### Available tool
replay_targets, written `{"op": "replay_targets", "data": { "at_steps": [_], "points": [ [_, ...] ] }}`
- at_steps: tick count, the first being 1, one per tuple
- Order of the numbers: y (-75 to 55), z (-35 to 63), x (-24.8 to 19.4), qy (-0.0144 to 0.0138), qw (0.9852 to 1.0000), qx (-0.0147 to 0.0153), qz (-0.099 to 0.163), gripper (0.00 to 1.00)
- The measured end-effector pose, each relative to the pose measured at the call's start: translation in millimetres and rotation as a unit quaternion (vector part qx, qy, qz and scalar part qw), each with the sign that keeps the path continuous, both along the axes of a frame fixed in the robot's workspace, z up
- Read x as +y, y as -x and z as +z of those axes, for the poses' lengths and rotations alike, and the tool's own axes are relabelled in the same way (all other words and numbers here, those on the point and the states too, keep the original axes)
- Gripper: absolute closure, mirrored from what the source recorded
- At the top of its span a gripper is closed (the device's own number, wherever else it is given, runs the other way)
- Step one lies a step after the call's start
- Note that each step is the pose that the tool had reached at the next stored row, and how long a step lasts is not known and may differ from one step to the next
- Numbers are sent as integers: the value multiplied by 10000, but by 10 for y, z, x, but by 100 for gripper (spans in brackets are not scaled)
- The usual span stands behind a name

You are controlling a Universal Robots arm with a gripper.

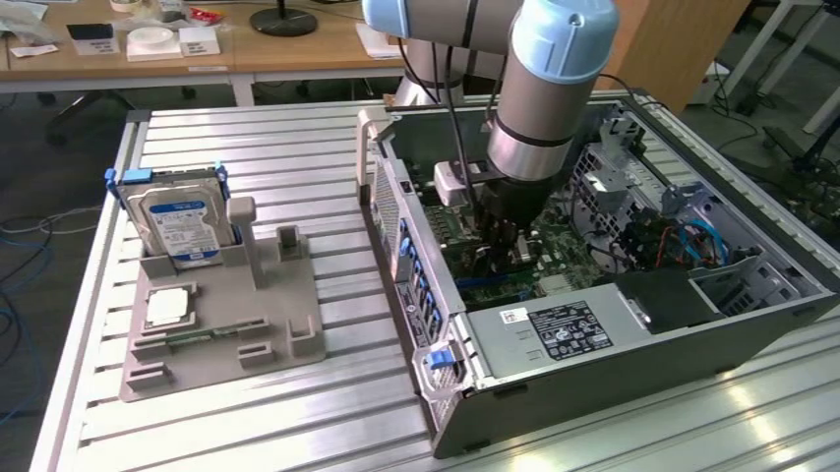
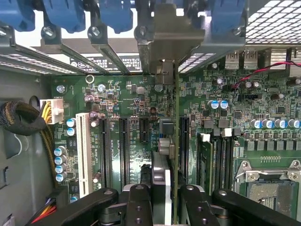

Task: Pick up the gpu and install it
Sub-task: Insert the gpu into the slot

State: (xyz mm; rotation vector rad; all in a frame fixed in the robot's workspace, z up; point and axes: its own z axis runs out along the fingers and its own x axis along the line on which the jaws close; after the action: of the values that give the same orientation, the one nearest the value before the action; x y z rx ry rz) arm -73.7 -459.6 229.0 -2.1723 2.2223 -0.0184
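My gripper (image 2: 167, 200) is shut on the gpu (image 2: 175, 117), which I see edge-on as a thin green board running away from the fingers (image 2: 141, 207). Its silver end bracket (image 2: 169, 40) sits at the case's rear slot openings, among the blue retainer clips. The card hangs upright just over the green motherboard (image 2: 131, 94), in line with the black expansion slots (image 2: 124, 146); whether its edge touches a slot I cannot tell. In the exterior view the arm reaches straight down into the open computer case (image 1: 630, 339), with the gripper (image 1: 506, 246) low over the board.
Left of the case in the exterior view stands a grey fixture (image 1: 263, 339) holding a blue-labelled hard drive (image 1: 184, 221) and a square CPU chip (image 1: 168, 308). Inside the case are the power supply (image 1: 558, 329), RAM sticks (image 2: 214, 155), the CPU socket (image 2: 270, 190) and a cable bundle (image 2: 23, 120).
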Motion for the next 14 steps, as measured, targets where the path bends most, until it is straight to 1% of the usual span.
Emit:
{"op": "replay_targets", "data": {
  "at_steps": [10, 14],
  "points": [
    [-12, -7, 0, -1, 10000, 0, -2, 72],
    [-2, -12, 10, 0, 10000, 0, -11, 72]
  ]
}}
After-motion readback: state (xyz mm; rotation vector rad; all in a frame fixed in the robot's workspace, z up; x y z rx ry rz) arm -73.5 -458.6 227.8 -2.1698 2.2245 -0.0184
